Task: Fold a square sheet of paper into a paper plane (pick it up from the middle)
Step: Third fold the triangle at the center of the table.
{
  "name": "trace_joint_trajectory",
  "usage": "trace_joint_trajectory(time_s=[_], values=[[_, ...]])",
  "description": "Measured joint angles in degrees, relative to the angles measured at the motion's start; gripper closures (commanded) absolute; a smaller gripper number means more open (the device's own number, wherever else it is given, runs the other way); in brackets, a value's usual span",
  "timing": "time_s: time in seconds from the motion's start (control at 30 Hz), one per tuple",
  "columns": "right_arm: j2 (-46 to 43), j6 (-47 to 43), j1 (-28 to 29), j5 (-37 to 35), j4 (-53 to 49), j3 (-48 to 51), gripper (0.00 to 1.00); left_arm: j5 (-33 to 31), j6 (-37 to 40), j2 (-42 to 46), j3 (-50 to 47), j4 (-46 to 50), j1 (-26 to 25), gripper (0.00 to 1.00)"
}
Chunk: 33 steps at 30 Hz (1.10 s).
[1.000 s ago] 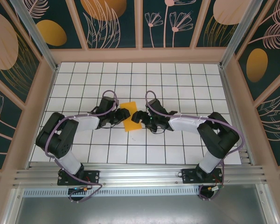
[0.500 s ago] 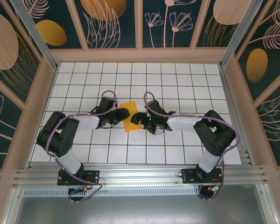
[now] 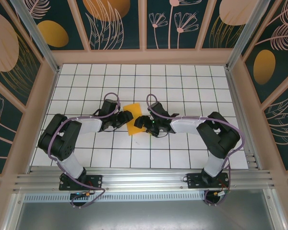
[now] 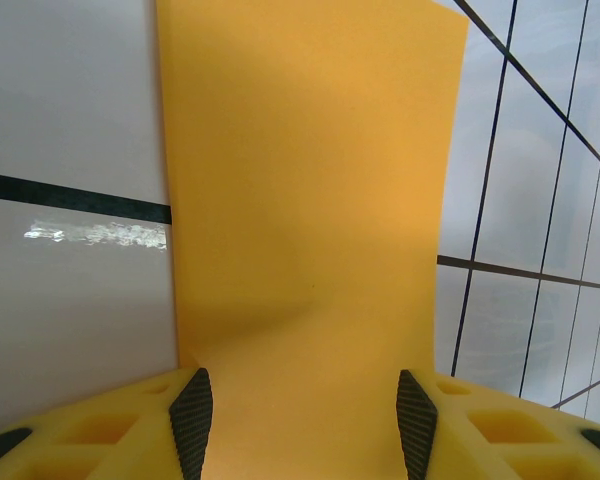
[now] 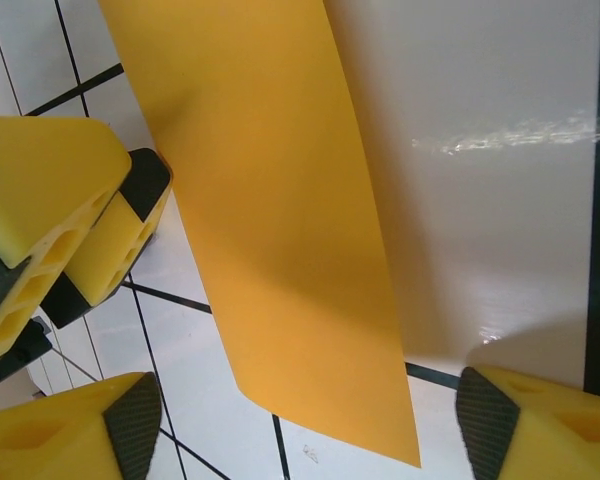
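Right arm has edged left, closer to the paper sheet (image 3: 133, 120) at frame centre. Early fold step, I'd say: the sheet lies flat and looks halved. Left gripper (image 3: 126, 117) is half-open, over the sheet, while right gripper (image 3: 140, 120) is wide and holds nothing. Next: pinch an edge, lift, fold over.

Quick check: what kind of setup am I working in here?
Likely an enclosed robot test cell: white gridded tabletop, dark leaf-patterned wall panels around it, aluminium rail along the near edge.
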<state>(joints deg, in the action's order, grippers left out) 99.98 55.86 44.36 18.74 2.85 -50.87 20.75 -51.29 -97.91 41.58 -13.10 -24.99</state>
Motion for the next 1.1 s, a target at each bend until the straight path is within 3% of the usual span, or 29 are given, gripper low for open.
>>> trace_joint_trajectory(time_s=[0.2,0.4,0.53,0.8,1.1], values=[[0.0,0.2,0.0,0.7,0.8,0.0,0.50,0.0,0.0,0.0,0.0,0.0,0.0,0.45],[-0.1,0.5,0.0,-0.1,0.2,0.0,0.82,0.4,0.0,0.0,0.0,0.0,0.0,0.45],[-0.1,0.2,0.0,-1.4,-1.5,0.0,0.95,1.2,0.1,0.7,0.0,0.0,0.2,0.43],[-0.4,-2.0,0.0,-2.6,-7.7,-0.2,0.99,2.4,1.1,2.7,1.0,-0.9,0.2,0.44],[-2.4,-3.0,0.0,-2.6,-9.3,0.3,0.96,3.5,1.7,-1.8,3.0,-2.9,0.2,0.49]])
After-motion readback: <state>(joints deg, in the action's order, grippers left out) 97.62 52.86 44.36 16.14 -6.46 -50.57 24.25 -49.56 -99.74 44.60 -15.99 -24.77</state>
